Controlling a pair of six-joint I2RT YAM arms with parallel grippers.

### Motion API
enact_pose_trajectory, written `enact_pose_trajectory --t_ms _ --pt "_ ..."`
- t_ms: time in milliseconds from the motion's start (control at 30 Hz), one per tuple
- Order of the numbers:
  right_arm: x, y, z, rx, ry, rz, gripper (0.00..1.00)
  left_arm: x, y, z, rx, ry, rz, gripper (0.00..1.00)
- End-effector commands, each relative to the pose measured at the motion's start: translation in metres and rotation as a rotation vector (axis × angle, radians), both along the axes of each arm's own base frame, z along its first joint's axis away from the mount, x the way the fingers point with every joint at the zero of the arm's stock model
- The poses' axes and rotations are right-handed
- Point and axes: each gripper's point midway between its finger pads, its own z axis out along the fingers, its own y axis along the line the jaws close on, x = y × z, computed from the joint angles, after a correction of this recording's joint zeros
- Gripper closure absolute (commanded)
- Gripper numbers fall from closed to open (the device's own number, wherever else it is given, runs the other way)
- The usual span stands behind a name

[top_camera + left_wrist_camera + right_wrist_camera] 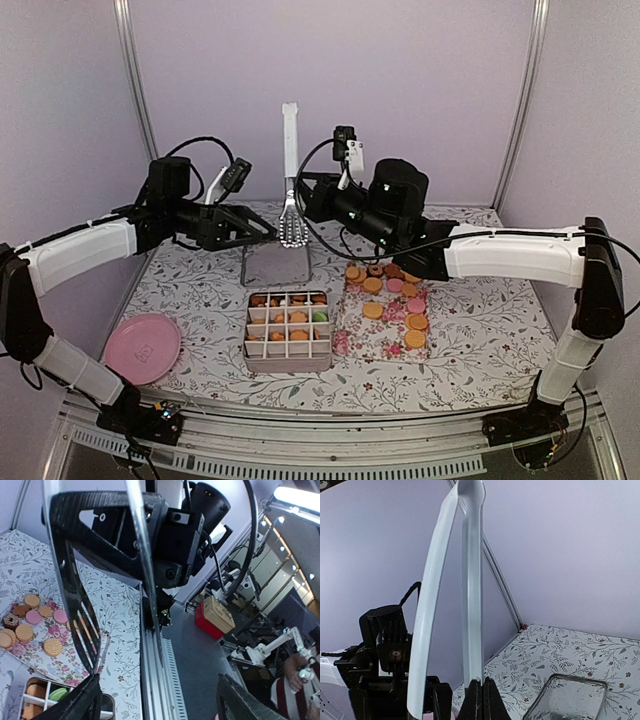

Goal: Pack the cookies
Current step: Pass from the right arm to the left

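The right gripper point(300, 192), seen from the top, is clamped on the tongs point(290, 140) and holds them upright above the clear lid point(275, 266). The left gripper point(266, 232) has its jaws apart, with its tips just beside the tongs' slotted end. The cookies point(385, 295) lie on the floral paper point(352, 345), right of the partly filled box point(288, 365). Risk: with the arms this close, a handover could knock the tongs askew or bring the grippers into contact.

Left wrist: the jaws are wide, and the slotted blade point(75, 595) sits near one finger point(75, 702). If the jaws close off-centre they may catch only that blade and twist the tongs.

Right wrist: the fingers point(475, 700) appear to pinch a single blade low down. A nudge could pivot the long handle or pull it free.
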Motion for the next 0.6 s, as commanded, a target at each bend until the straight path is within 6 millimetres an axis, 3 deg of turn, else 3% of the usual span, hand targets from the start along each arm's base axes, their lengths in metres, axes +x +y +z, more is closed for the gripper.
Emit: enact_pose_trajectory --t_ms 0,333,467,567 --pt "0.0 0.006 0.027 0.073 -0.069 -0.011 1.0 -0.009 -0.001 0.005 -0.039 0.063 -0.068 0.24" --pt "0.001 0.028 0.026 0.047 -0.128 -0.051 1.0 -0.013 0.0 0.001 -0.05 0.093 -0.084 0.32" --pt "0.001 0.04 0.028 0.043 -0.16 -0.048 1.0 -0.011 0.0 0.0 -0.049 0.094 -0.08 0.46" --pt "-0.002 0.045 0.03 0.047 -0.175 -0.04 1.0 -0.01 0.0 0.0 -0.05 0.092 -0.074 0.51"
